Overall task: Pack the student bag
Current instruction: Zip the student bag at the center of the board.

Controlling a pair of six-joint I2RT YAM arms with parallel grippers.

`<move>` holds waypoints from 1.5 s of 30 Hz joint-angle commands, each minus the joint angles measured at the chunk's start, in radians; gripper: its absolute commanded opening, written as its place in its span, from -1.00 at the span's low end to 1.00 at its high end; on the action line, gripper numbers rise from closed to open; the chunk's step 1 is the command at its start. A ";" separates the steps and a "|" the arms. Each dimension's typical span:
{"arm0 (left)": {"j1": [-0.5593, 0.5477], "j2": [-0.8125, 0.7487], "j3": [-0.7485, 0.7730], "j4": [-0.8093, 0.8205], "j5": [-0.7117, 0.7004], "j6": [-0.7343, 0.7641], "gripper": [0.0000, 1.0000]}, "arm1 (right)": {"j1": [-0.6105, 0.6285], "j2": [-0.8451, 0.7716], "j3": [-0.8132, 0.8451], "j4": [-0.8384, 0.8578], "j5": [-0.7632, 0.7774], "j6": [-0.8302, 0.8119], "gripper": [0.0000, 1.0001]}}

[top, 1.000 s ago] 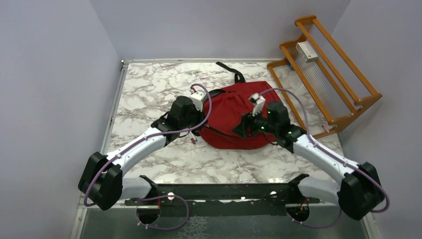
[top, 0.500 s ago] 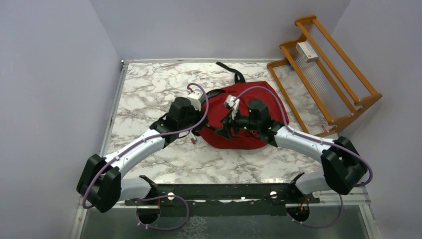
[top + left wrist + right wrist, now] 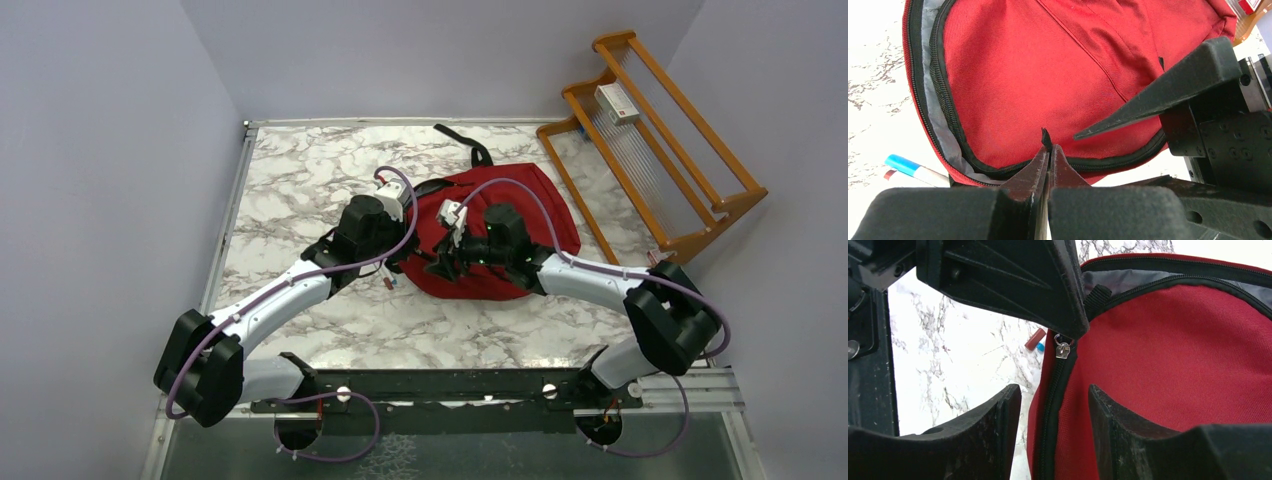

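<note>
Left hand (image 3: 1049, 149) pinched, right hand (image 3: 1053, 394) parted

The marble-patterned table (image 3: 300, 180) bears the red student bag (image 3: 550, 215), with a blue-capped pen (image 3: 913, 169) just beside it.

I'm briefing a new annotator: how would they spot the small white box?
Find the wooden rack beside the marble table's far right edge, past the red backpack. On its upper tier lies a small white box with red marking.
</note>
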 commanded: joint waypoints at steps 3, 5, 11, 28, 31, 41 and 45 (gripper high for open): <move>0.008 -0.021 0.004 0.041 0.016 -0.010 -1.00 | 0.014 0.025 0.005 0.082 0.041 -0.012 -0.14; 0.008 -0.021 0.002 0.045 0.011 -0.010 -1.00 | 0.016 0.030 0.003 0.083 0.036 -0.014 -0.28; 0.011 -0.013 0.010 0.049 -0.007 -0.026 -1.00 | 0.020 0.029 0.000 0.038 -0.002 -0.022 -0.57; 0.071 0.026 0.081 0.026 -0.166 -0.037 -1.00 | 0.024 -0.058 -0.012 -0.247 -0.113 -0.038 -0.99; 0.082 0.030 0.092 0.026 -0.204 -0.017 -1.00 | 0.024 -0.079 -0.019 -0.296 -0.112 -0.039 -0.99; 0.142 0.122 0.192 0.031 -0.233 0.070 -1.00 | 0.024 -0.111 0.015 -0.517 -0.158 -0.073 -0.99; 0.161 0.190 0.247 0.045 -0.217 0.106 -1.00 | 0.024 -0.122 0.054 -0.600 -0.206 -0.070 -0.99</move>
